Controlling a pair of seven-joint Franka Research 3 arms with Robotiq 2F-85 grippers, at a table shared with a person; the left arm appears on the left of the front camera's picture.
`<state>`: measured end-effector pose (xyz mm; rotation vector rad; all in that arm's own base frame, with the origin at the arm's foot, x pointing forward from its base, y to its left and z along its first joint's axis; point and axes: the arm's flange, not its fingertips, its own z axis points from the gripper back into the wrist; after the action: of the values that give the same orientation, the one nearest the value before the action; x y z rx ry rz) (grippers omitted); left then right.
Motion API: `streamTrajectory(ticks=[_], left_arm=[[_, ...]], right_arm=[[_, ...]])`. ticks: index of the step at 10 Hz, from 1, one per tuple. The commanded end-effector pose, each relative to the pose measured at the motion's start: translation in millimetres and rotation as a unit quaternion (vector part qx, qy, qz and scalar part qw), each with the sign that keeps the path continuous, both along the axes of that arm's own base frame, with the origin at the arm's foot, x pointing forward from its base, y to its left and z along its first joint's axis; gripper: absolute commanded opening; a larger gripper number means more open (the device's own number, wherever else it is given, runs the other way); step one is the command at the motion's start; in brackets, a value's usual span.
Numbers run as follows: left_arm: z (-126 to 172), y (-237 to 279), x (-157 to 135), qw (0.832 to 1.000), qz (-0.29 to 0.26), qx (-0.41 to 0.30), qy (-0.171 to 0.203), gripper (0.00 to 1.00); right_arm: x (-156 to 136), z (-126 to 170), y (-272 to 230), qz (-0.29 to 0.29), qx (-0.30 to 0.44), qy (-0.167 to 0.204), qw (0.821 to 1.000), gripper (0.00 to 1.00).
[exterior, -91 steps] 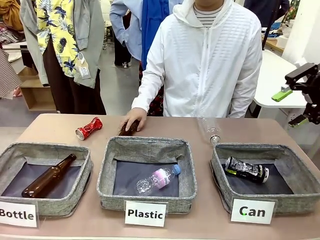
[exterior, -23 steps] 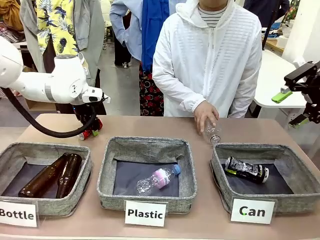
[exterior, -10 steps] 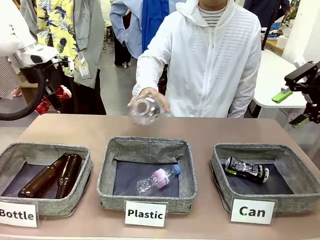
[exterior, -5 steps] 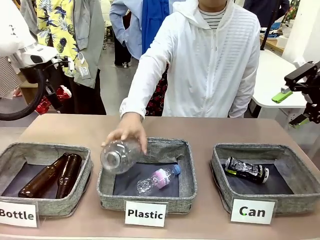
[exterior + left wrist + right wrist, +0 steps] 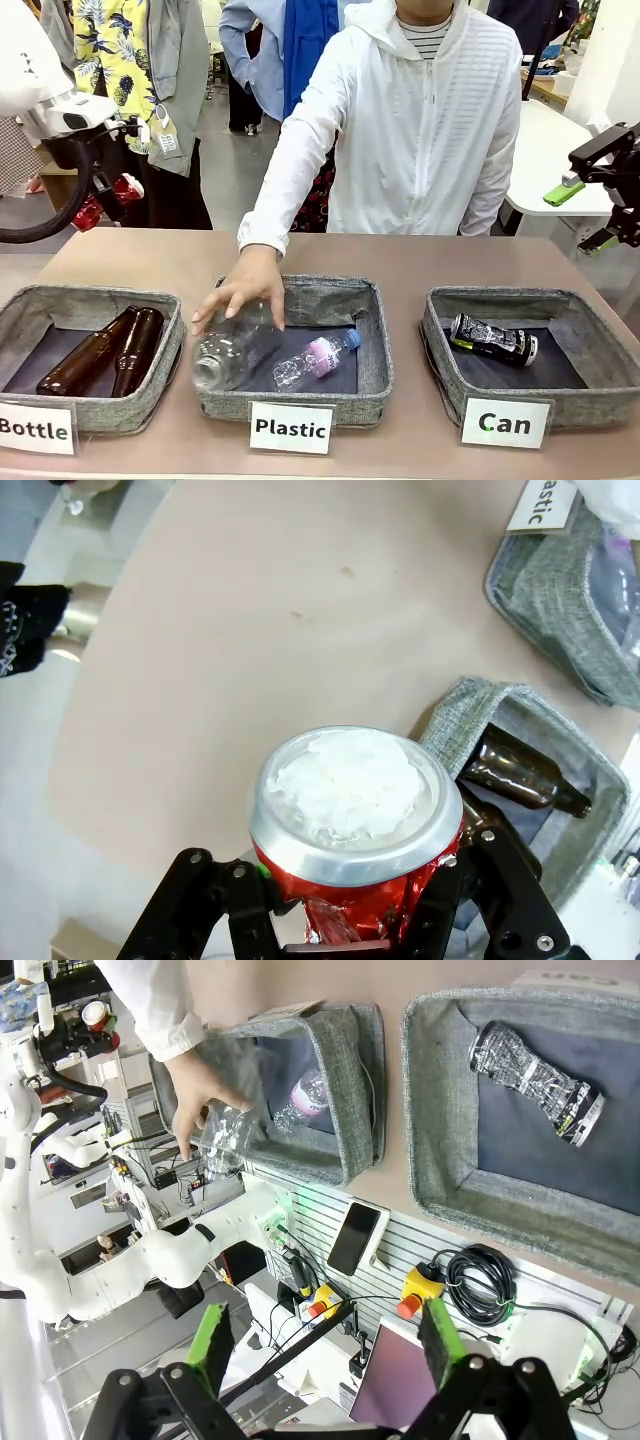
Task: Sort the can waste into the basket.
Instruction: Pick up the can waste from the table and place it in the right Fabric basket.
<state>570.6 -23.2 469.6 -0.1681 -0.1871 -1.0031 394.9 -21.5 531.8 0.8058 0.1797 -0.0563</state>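
The crushed red can [image 5: 355, 830] is shiny, with a silver end facing the left wrist camera, and sits clamped between the left jaws [image 5: 350, 920], raised well above the surface [image 5: 400, 255] at its left end. The black can [image 5: 492, 338], with silvery-white print, lies in the grey fabric "Can" basket [image 5: 440, 345], far below the right jaws [image 5: 320, 1350], which stand wide apart and hold nothing. A person's hand [image 5: 240, 295] rests on a clear plastic bottle [image 5: 225, 350] at the "Plastic" basket [image 5: 370, 385]; two brown glass bottles [image 5: 100, 350] lie in the "Bottle" basket [image 5: 20, 300]. The surface is plain beige-pink
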Motion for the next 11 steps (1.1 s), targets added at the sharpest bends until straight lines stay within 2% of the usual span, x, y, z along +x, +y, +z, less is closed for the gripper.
streamTrajectory(ticks=[1,3,4,5,7,11], left_arm=[[23.1,-30.0,-35.0,0.996,-0.052,-0.009,-0.066,0.0],[29.0,-67.0,-78.5,0.986,-0.136,-0.018,-0.095,0.0],[25.5,-84.1,-89.7,0.981,-0.158,-0.02,-0.106,0.0],[17.2,-99.9,-87.8,0.984,-0.13,0.012,-0.118,0.0],[15.3,-100.8,-77.6,0.981,-0.159,-0.018,-0.108,0.0],[16.6,-101.2,-85.7,0.975,-0.188,-0.018,-0.113,0.0]], right_arm=[[1.0,1.6,-2.7,0.009,0.0,-0.005,1.0,1.0],[1.0,1.6,-2.7,0.009,0.0,-0.005,1.0,1.0],[1.0,1.6,-2.7,0.009,0.0,-0.005,1.0,1.0],[1.0,1.6,-2.7,0.009,0.0,-0.005,1.0,1.0],[1.0,1.6,-2.7,0.009,0.0,-0.005,1.0,1.0],[1.0,1.6,-2.7,0.009,0.0,-0.005,1.0,1.0]])
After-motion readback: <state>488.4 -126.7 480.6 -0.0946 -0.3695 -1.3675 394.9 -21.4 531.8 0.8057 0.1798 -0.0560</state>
